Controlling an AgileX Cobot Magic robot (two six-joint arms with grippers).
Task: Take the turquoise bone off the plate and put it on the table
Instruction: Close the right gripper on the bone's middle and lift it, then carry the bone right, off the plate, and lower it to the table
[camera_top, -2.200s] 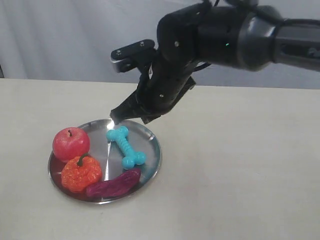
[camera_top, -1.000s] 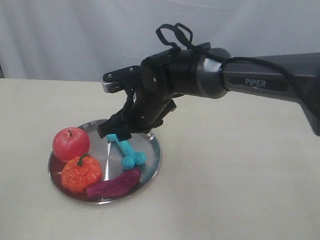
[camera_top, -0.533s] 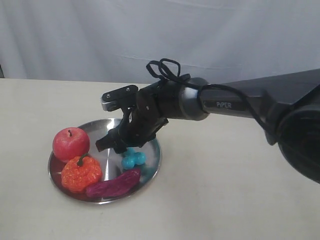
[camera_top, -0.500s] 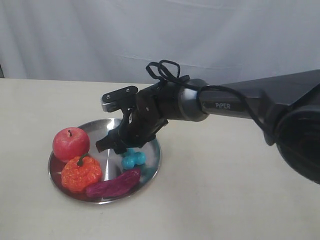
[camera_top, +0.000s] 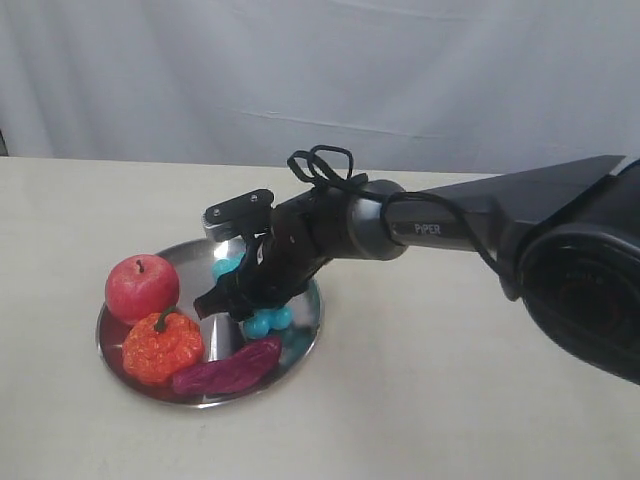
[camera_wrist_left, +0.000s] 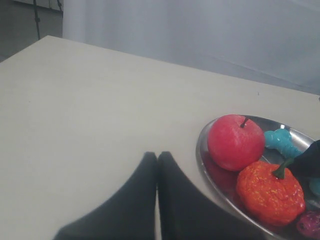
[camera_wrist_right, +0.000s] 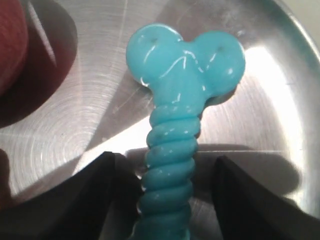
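Right jaws, spread, are straddling the turquoise bone (camera_wrist_right: 172, 145). An off-centre pinch is probably risking it slipping free.

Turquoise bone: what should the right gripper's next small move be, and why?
Probably close the jaws. The right gripper is open, with one jaw on either side of the ribbed shaft of the turquoise bone, which lies flat on the plate, not yet gripped.

Robot lab or test bench, plain beige table (camera_top: 480, 390), grey curtain backdrop (camera_top: 300, 70), PiPER-labelled arm (camera_top: 450, 222)
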